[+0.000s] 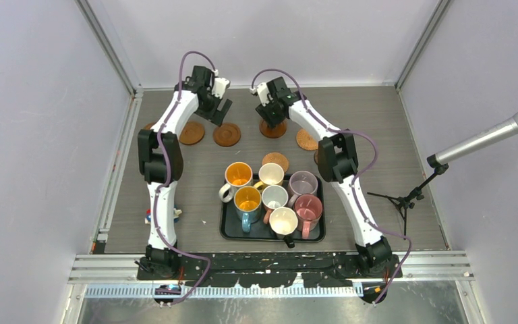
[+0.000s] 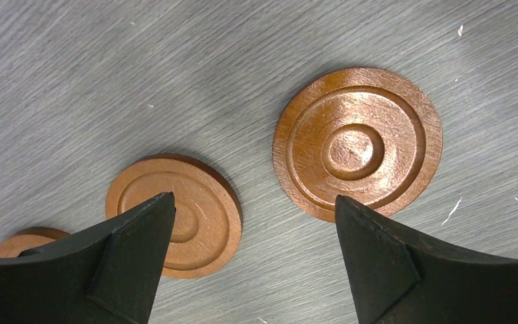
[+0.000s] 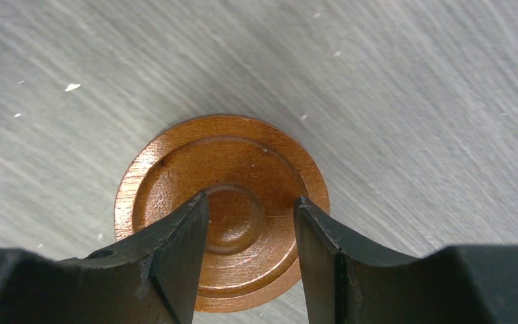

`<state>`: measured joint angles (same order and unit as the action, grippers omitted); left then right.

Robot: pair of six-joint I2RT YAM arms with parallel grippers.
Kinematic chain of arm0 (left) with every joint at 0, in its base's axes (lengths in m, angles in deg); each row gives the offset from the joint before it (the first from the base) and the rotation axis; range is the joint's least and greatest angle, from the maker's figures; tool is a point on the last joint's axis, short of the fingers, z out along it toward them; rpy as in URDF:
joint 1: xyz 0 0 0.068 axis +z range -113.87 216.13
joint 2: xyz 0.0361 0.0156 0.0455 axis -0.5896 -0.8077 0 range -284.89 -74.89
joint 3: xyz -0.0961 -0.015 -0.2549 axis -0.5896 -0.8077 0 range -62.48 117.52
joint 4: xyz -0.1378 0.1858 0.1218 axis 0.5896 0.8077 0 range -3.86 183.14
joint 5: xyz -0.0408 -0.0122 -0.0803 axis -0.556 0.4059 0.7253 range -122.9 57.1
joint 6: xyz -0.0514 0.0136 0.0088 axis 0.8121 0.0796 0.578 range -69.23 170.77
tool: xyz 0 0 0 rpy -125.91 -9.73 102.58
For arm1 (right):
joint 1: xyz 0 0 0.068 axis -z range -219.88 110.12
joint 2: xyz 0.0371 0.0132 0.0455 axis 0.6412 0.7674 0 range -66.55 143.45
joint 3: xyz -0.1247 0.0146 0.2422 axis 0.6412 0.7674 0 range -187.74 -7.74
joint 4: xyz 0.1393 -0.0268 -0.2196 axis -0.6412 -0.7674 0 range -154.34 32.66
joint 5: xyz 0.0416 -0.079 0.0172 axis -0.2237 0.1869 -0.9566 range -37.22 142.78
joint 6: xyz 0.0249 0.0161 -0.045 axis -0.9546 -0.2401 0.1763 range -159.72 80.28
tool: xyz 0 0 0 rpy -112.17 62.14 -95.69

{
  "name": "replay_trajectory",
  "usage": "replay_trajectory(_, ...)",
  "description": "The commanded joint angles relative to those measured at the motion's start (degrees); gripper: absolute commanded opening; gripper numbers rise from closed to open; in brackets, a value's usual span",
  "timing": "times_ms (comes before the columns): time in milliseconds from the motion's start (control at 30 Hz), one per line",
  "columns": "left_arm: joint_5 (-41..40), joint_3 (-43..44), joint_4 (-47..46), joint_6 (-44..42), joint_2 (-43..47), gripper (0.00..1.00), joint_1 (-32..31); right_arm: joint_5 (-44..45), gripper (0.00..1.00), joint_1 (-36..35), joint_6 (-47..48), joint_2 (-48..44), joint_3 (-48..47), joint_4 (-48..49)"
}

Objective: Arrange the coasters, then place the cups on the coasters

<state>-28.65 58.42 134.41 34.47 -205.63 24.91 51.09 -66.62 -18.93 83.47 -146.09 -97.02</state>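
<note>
Jaws of the left gripper (image 2: 253, 202) stand wide apart and hold nothing; they hang over the edges of two coasters and the bare grey wood-grain tabletop (image 2: 108, 81) between them. A glossy red-brown round wooden coaster with turned rings (image 2: 357, 142) lies flat partly under the right finger. A paler tan ringed coaster (image 2: 202, 196) lies partly under the left finger. Both reach partly between the jaws.

Jaws of the right gripper (image 3: 249, 202) stand partly apart, gripping nothing, directly above an orange-brown ringed wooden coaster (image 3: 229, 152). The tips fall inside its rim, either side of the centre boss; contact cannot be determined. The disc is round, so no long axis governs the approach. The right arm is the nearer to a coaster.

The ceramic mugs (image 1: 274, 197) are grouped at the black rectangular tray (image 1: 224, 229), on the near side of the coasters; none appears seated on one.
</note>
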Motion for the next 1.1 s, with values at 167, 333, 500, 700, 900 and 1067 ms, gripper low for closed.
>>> replay_trajectory(167, 0.60, -0.93, -1.59, 1.25, 4.44, 0.90, 0.24, -7.09, 0.54, -2.08, -2.35, -2.09, 5.95, -11.03)
replay_trajectory(333, 0.84, -1.02, -1.52, 1.21, 4.36, 0.90, 0.28, -7.06, 0.54, -2.41, -3.62, -2.21, 6.01, -10.00)
replay_trajectory(500, 0.84, -1.14, -1.43, 1.19, 4.44, 0.90, 0.33, -7.18, 0.54, -2.52, -3.81, -2.18, 4.78, -9.72)
replay_trajectory(700, 0.86, -0.79, -1.60, 1.15, 4.27, 0.90, 0.31, -7.98, 0.54, -2.65, -3.61, -2.60, 4.73, -10.60)
replay_trajectory(900, 1.05, -0.67, -1.68, 1.17, 4.09, 0.90, 0.33, -8.77, 0.54, -2.77, -3.03, -3.25, 5.93, -11.21)
replay_trajectory(1067, 1.28, -0.88, -1.91, 1.35, 4.18, 0.90, 0.33, -9.49, 0.54, -2.79, -2.52, -3.81, 6.24, -11.27)
